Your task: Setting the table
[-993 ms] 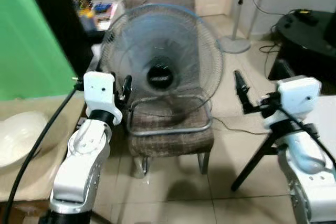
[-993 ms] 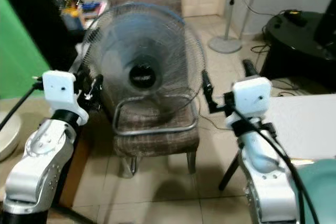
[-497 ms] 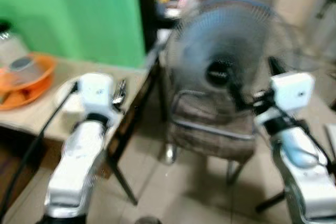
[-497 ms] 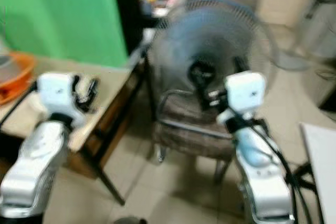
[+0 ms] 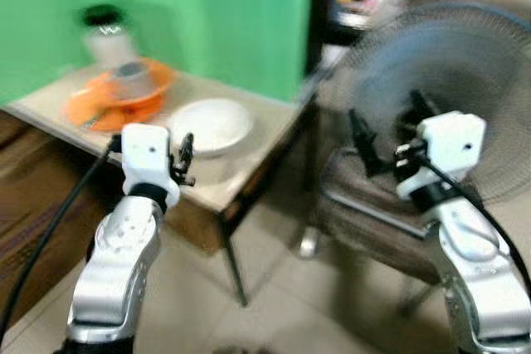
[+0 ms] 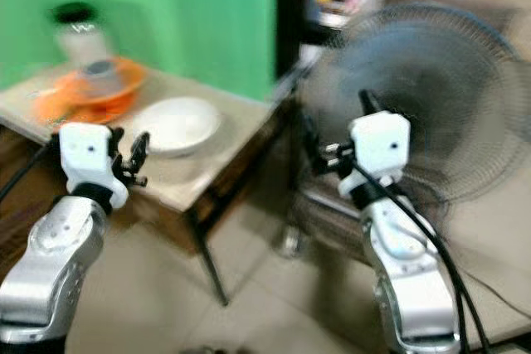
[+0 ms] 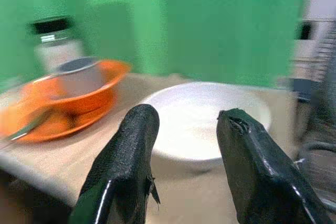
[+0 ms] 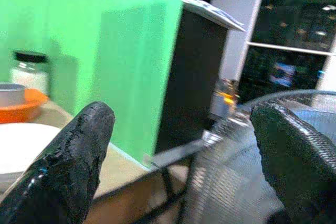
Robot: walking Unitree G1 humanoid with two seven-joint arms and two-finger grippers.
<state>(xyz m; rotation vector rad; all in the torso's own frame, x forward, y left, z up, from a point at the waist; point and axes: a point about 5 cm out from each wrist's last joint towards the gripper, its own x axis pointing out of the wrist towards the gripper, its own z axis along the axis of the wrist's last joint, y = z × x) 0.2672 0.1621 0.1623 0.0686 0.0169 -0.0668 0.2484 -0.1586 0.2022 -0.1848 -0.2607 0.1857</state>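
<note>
The left gripper [image 7: 184, 145], fingers spread and empty, points straight at the white bowl [image 5: 207, 124] on the surface [image 5: 241, 172], just ahead of it. The right gripper [image 8: 178, 150], also spread, hangs well away from the bowl by the fan [image 5: 465, 97], so the left arm looks better placed.

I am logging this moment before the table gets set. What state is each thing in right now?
white bowl: upright, empty, on the table.
orange dish: on the table, holding a small metal cup.
jar: upright, black lid on.
table: not yet set.
fan: standing on the chair; spinning or not cannot be told.
left gripper: open, empty, facing the white bowl.
right gripper: open, empty.
</note>
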